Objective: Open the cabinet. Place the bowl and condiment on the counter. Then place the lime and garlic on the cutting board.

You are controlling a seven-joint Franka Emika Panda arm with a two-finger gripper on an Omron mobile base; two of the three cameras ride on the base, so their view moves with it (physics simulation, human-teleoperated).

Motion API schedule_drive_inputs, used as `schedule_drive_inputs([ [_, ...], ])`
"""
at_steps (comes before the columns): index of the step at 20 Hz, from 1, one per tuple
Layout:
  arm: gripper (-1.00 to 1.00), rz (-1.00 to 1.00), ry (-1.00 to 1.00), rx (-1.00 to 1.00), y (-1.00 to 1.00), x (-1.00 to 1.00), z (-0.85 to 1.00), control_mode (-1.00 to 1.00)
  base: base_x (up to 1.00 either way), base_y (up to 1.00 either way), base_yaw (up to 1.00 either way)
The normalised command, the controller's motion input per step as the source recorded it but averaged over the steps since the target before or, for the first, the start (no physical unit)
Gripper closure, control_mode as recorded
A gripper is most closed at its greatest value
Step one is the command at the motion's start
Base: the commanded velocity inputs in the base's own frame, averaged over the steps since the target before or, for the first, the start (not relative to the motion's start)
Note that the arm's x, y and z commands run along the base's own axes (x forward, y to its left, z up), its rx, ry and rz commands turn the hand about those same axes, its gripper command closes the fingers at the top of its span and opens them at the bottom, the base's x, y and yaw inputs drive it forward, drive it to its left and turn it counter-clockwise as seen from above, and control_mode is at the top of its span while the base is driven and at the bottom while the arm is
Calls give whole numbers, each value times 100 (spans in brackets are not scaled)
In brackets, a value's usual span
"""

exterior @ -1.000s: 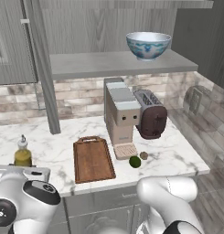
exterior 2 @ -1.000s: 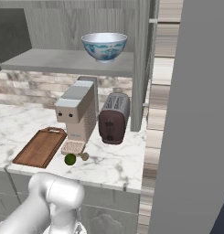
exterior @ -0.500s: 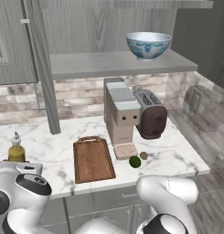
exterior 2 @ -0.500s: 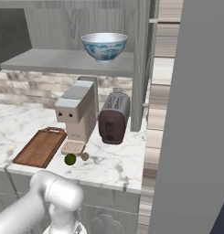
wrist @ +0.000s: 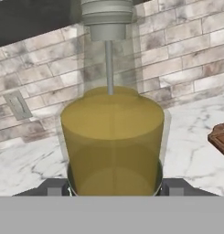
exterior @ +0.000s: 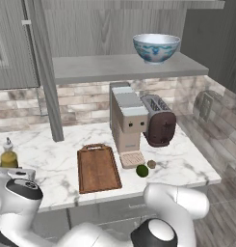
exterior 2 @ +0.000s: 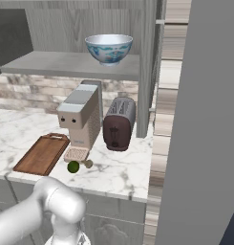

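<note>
We find the condiment (wrist: 112, 137) held upright over the counter (exterior: 57, 164) at its far left, well apart from the cutting board (exterior: 97, 168), and it sits squarely between the fingertips (wrist: 54, 187) of the gripper (wrist: 112, 188). The jaws are closed on the bottle's lower body, one tip on each side; it moves left along with the hand, so we treat the bottle as gripped. The cabinet (exterior: 37, 58) is open and the bowl (exterior: 156, 47) rests on its shelf, above the toaster (exterior: 159, 120) and the pale machine (exterior: 127, 123) beside it. The lime (exterior: 142, 170) and the garlic (exterior: 151, 164) lie close together on the counter just right of the cutting board, near the front edge. We judge the main hazard here to be the bottle: it is tall and narrow, so setting it down unevenly could tip it. A second hazard is the bowl, which is wide, smooth and set high; a shallow grasp on its rim could let it slip onto the appliances below. The two small round items may also roll off the counter's near edge if nudged.
</note>
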Motion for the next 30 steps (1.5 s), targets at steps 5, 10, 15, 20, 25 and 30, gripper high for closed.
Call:
schedule_drive_inputs([
  [5,100,0,0,0,36,22,-14,-100,0,0,0],
  [10,100,0,0,0,30,12,-16,-100,0,0,0],
  [15,100,0,0,0,22,0,-17,-100,0,0,0],
  [20,100,0,0,0,16,1,-11,-100,0,0,0],
  [25,100,0,0,0,7,17,-17,-100,0,0,0],
  [30,100,0,0,0,2,27,-21,-100,0,0,0],
])
